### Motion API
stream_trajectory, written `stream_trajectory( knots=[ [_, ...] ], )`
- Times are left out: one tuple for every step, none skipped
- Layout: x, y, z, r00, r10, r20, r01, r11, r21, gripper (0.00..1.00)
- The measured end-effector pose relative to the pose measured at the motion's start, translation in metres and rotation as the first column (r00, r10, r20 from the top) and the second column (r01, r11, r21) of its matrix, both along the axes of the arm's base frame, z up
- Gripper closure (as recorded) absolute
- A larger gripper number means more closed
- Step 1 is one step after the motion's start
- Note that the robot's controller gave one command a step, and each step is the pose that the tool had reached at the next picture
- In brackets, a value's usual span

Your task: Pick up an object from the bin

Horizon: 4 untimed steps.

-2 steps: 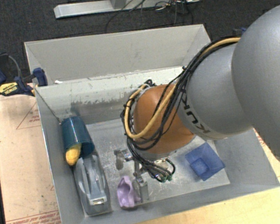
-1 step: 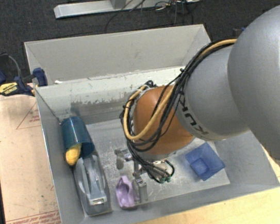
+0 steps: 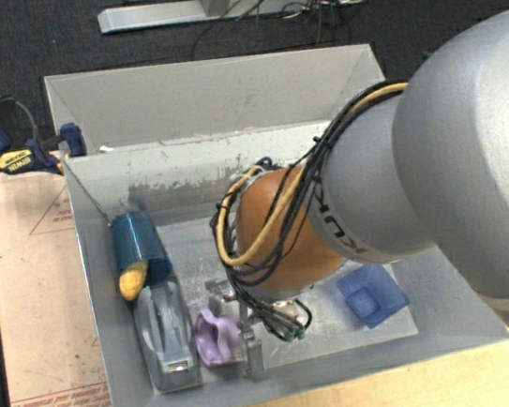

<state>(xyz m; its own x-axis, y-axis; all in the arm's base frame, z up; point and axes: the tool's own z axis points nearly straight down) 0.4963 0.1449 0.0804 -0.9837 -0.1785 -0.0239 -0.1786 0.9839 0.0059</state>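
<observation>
My gripper [image 3: 246,339] is low in the bin near the front wall, left of the middle, mostly hidden under the arm's orange cover and cables. A small crumpled purple thing [image 3: 214,337] lies right against the gripper's left side; whether it is gripped is hidden. Left of that lies a grey, see-through tape dispenser [image 3: 166,339] along the bin's left wall. Behind the dispenser sits a teal cylinder with a yellow tip [image 3: 138,253].
A blue block [image 3: 372,295] rests on the bin floor to the right of the gripper, partly under the arm. The arm's large grey body covers the bin's right side.
</observation>
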Motion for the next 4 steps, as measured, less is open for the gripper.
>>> stream_trajectory(
  knots=[
    [0.014,0.01,-0.01,0.998,0.068,0.007,-0.068,0.998,0.0,0.0],
    [0.009,0.012,0.008,0.999,0.039,0.0,-0.039,0.999,0.001,0.0],
    [0.008,0.006,0.035,0.998,0.064,0.009,-0.064,0.998,0.002,0.0],
    [-0.001,0.034,-0.008,0.995,0.102,0.003,-0.102,0.995,-0.01,0.0]
  ],
)
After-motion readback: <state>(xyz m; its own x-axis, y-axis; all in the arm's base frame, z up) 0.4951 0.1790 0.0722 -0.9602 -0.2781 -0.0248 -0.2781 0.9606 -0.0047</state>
